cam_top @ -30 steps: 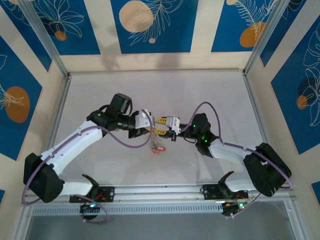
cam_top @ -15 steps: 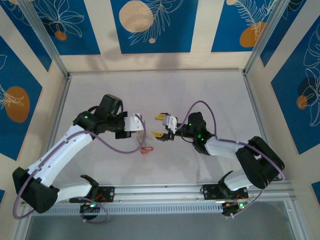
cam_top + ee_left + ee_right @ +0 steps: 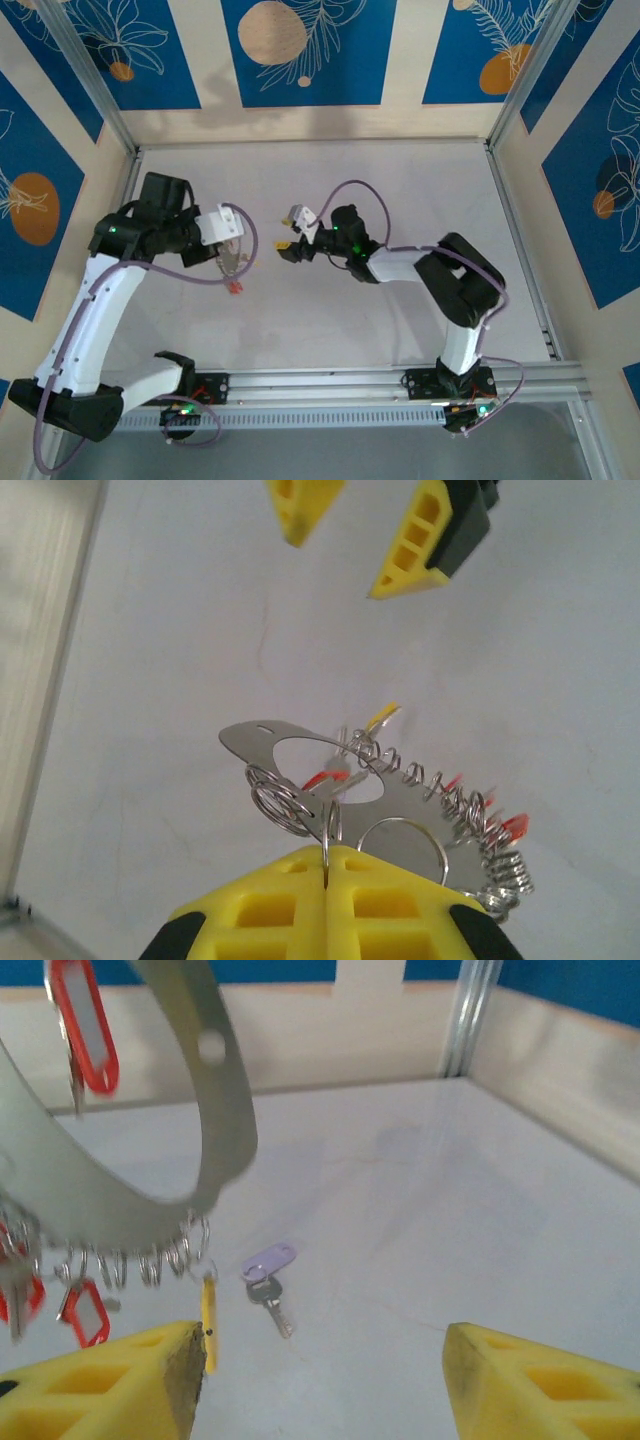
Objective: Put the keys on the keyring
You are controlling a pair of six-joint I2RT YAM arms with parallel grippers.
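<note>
Over the last second I see the two arms separate. The left gripper point(image 3: 328, 865) and the right gripper point(image 3: 291, 229), which met at the middle of the table point(image 3: 400, 180), now stand apart, and both have shifted toward the left side. The right gripper has gone from partly open at the keyring point(image 3: 415, 802) to jaws spread wide with nothing between them. I read this as a threading step finished: the right arm has let go and is free to fetch another key. The left gripper is clamped fully shut on a thin wire loop at the edge of the keyring and holds it up off the table, with red keys point(image 3: 82, 1020) and a yellow key point(image 3: 208, 1322) dangling from its coils. In the right wrist view the keyring hangs high and to the left of the open jaws, outside them, its lower edge above the left finger. One purple key point(image 3: 268, 1263) lies flat on the table ahead of the right gripper, within the line of its open jaws and nearer the left finger. I judge it the next pick.
</note>
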